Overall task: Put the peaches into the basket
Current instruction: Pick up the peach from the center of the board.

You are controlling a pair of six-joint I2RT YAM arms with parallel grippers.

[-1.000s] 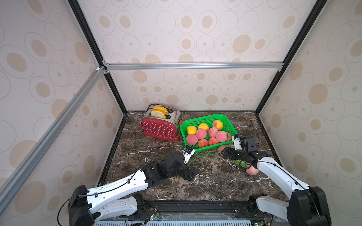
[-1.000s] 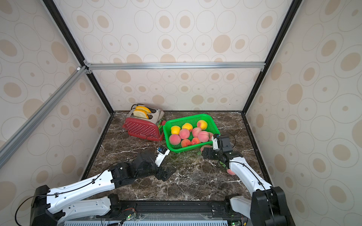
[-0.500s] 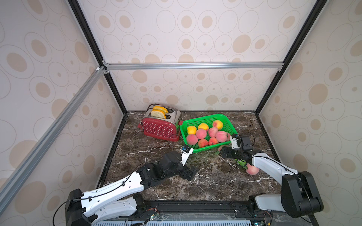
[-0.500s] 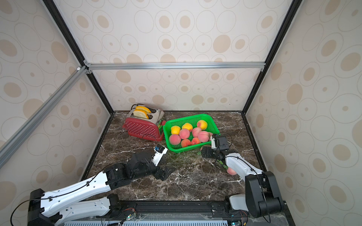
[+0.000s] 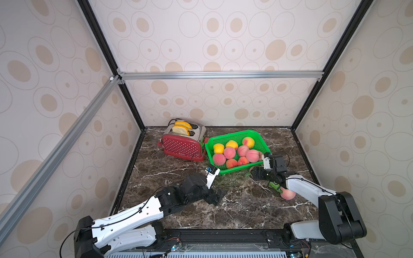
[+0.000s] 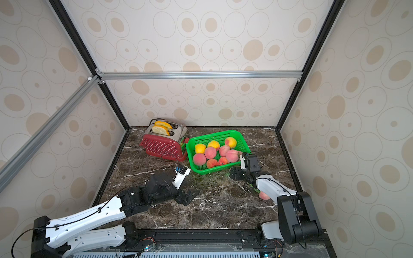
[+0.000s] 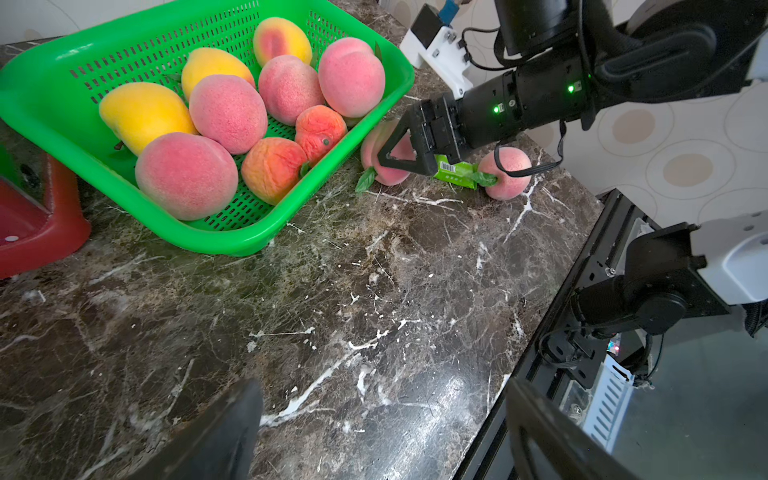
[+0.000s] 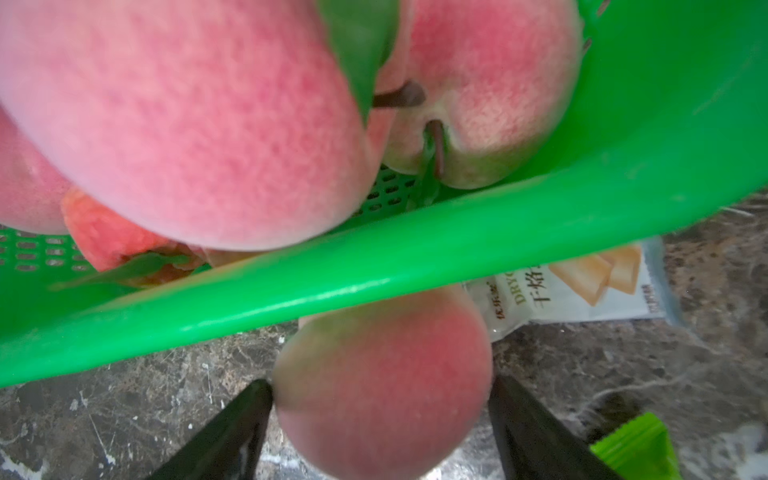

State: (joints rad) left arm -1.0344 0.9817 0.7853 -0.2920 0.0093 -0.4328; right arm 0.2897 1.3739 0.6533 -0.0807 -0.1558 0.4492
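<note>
Right gripper (image 8: pixel 380 383) has its jaws closing around a pink peach (image 8: pixel 382 415) lying on the table (image 5: pixel 234 207) just beside the basket (image 7: pixel 232 247), toward the right edge, probably to lift it over the rim. Left gripper (image 7: pixel 380 388) hangs wide open and empty mid-table, leaving room.

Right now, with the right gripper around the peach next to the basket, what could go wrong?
1. The peach sits close beside the basket rim; lifting straight up, the right gripper may catch the rim and tip the basket.
2. The second peach lies beside the right arm's link, by a green packet; a swing could roll it away.
</note>
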